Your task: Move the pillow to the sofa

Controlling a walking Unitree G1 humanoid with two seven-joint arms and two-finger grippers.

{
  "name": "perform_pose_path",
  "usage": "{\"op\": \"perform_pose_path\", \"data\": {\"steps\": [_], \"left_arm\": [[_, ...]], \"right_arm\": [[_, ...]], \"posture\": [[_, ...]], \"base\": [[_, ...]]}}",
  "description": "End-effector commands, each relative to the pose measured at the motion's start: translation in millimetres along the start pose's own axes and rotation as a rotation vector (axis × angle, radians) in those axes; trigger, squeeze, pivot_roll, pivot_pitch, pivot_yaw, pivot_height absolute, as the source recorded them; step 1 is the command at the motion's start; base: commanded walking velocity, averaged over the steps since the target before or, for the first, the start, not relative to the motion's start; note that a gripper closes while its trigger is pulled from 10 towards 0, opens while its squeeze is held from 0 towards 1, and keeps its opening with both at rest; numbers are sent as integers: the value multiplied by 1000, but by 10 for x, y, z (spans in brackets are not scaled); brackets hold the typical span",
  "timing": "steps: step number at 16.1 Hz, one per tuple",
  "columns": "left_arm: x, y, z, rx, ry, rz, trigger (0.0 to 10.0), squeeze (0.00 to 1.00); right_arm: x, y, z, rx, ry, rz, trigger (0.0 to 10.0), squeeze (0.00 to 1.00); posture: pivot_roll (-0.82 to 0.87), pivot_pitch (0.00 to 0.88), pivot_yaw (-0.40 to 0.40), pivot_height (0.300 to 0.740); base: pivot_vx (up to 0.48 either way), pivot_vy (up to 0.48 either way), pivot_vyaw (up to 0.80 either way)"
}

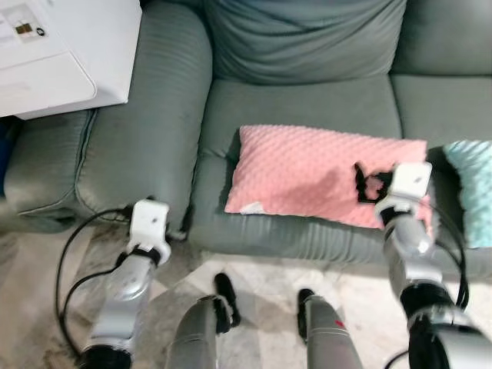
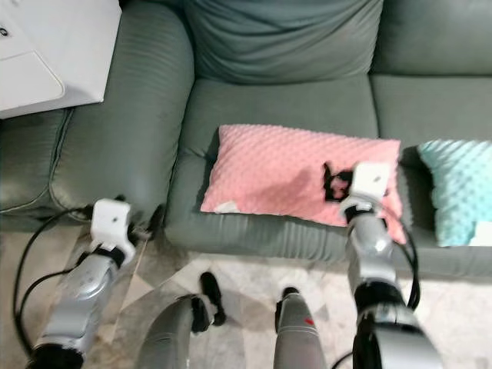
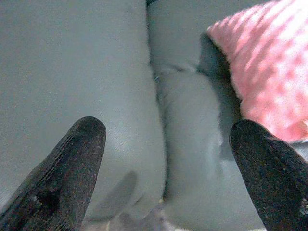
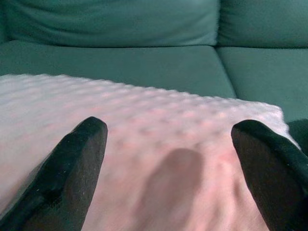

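Note:
A pink dimpled pillow (image 1: 307,173) lies flat on the grey-green sofa (image 1: 300,104), on its left seat cushion near the front edge. My right gripper (image 1: 367,184) hovers open just over the pillow's right end; in the right wrist view its two black fingers (image 4: 72,168) stand wide apart above the pink surface (image 4: 159,144). My left gripper (image 3: 168,168) is open, low beside the sofa's left armrest (image 1: 146,131), holding nothing; the pillow's corner (image 3: 269,77) lies ahead of it.
A teal dimpled pillow (image 1: 470,188) lies on the seat to the right. A white box-like object (image 1: 54,46) sits beyond the armrest at the far left. A black cable (image 1: 69,261) loops from my left gripper along my left arm.

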State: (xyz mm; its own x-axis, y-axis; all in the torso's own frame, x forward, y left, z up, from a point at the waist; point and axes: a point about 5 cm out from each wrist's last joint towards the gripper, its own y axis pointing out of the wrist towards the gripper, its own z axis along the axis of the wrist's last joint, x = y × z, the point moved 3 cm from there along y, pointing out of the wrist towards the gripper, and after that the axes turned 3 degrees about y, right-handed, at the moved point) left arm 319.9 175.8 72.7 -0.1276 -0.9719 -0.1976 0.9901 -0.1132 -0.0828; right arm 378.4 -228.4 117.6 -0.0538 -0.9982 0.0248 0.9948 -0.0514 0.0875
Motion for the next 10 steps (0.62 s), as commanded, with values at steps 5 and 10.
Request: {"op": "perform_pose_path", "data": {"steps": [5, 10], "left_arm": [[-142, -220, -874, -352, 10, 31, 10000, 0], [-235, -429, -1290, -563, 78, 70, 10000, 0]], "right_arm": [[-289, -325, -577, -190, 7, 136, 10000, 1000], [-247, -920, -1306, -507, -8, 107, 10000, 0]], "posture": [[-124, 128, 85, 740], [-145, 3, 68, 740]], "base": [[0, 0, 0], [0, 0, 0]]}}
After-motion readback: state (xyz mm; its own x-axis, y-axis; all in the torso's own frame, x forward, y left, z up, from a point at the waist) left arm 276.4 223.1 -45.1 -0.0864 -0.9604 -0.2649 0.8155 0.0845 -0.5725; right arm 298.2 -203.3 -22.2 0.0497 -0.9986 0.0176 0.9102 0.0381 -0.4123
